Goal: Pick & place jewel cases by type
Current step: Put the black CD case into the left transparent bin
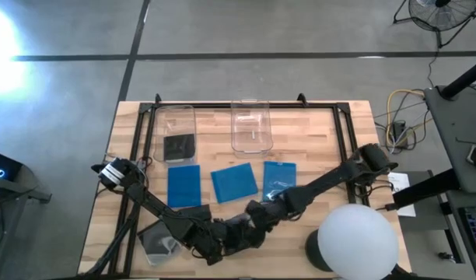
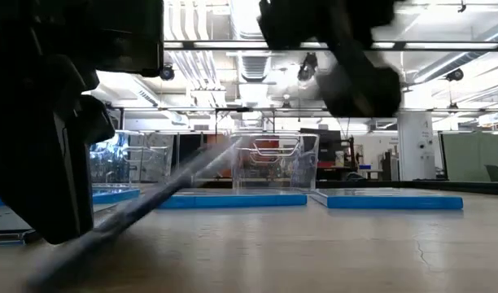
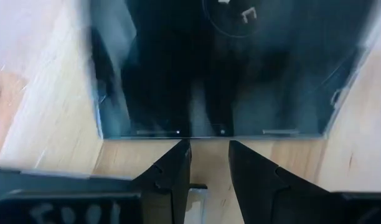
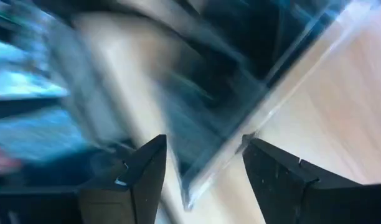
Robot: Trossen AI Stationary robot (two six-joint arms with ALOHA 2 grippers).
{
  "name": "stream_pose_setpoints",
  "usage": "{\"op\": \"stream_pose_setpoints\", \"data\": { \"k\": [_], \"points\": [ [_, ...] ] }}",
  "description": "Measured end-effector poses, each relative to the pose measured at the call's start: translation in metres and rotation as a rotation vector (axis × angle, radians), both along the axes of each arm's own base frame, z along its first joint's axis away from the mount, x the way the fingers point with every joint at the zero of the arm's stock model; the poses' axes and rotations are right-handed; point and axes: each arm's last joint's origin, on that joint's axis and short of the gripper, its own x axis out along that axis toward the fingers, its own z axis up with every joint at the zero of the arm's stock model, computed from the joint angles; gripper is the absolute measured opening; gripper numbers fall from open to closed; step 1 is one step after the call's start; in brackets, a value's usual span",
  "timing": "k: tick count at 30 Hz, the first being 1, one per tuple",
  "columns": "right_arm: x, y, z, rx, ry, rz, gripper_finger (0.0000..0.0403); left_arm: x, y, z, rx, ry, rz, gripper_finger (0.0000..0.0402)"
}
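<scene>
Both grippers meet near the table's near edge, the left gripper [image 1: 221, 243] [image 3: 209, 149] and the right gripper [image 1: 243, 227] [image 4: 203, 149]. Both are open. A dark translucent jewel case [image 3: 240, 74] [image 4: 240, 43] lies between them. In the low view this case [image 2: 151, 203] is blurred and slants up from the table. My left fingers stand just short of its straight edge. One corner of it reaches between my right fingers. Three blue cases [image 1: 183, 185] [image 1: 234, 180] [image 1: 278, 177] lie flat in a row mid-table. Another dark case [image 1: 178, 145] lies in the left bin. One more dark case [image 1: 156, 241] lies near the left arm. My left gripper points mostly down at the case's edge [image 3: 203, 133], with the fingertips [image 3: 183, 148] right in front of it; I cannot tell whether they touch. My right gripper has the case's corner [image 4: 193, 193] inside its open gap; blur hides whether either finger [image 4: 249, 146] touches the edge.
Two clear bins [image 1: 176, 128] [image 1: 250, 124] stand at the far side of the table. A black frame rail [image 1: 137, 155] runs along the table's left, far and right sides. A white dome [image 1: 358, 237] sits at the near right corner. Bare wood shows right of the blue cases.
</scene>
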Motion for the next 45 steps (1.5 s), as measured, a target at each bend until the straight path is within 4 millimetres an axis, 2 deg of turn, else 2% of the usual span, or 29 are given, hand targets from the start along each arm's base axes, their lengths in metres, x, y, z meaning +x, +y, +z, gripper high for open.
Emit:
{"op": "stream_pose_setpoints", "data": {
  "k": [2,8,13,19,23,30,34,36,42,45],
  "points": [
    [-0.001,-0.003,0.010,-0.016,-0.038,0.002,0.0203,0.001,-0.001,0.001,-0.004,-0.008,-0.008,0.0094],
    [0.004,-0.001,0.015,-0.036,-0.082,-0.014,0.0203,0.003,0.001,0.001,-0.005,-0.013,-0.013,0.0094],
    [0.008,0.000,-0.010,-0.030,-0.002,-0.035,0.0203,0.003,0.001,0.001,-0.003,-0.011,-0.011,0.0094],
    [0.011,0.004,-0.022,0.092,0.076,-0.077,0.0200,0.003,0.002,0.001,0.013,-0.028,0.016,0.0094],
    [0.013,0.004,-0.024,0.143,0.094,-0.131,0.0178,0.003,0.002,0.002,0.037,-0.056,0.056,0.0094],
    [0.012,0.002,-0.028,0.142,0.117,-0.161,0.0105,0.003,0.003,0.010,0.052,-0.102,0.085,0.0094],
    [0.012,0.000,-0.027,0.143,0.113,-0.161,0.0065,-0.002,0.006,0.026,0.074,-0.140,0.100,0.0094],
    [0.012,-0.001,-0.024,0.145,0.107,-0.160,0.0049,-0.004,0.006,0.046,0.066,-0.196,0.118,0.0094],
    [0.012,-0.011,-0.003,0.154,0.039,-0.154,0.0028,-0.029,0.014,0.093,0.069,-0.247,0.129,0.0094],
    [0.015,-0.022,0.015,0.148,-0.024,-0.149,0.0027,-0.048,0.019,0.130,0.017,-0.328,0.148,0.0094]
  ]
}}
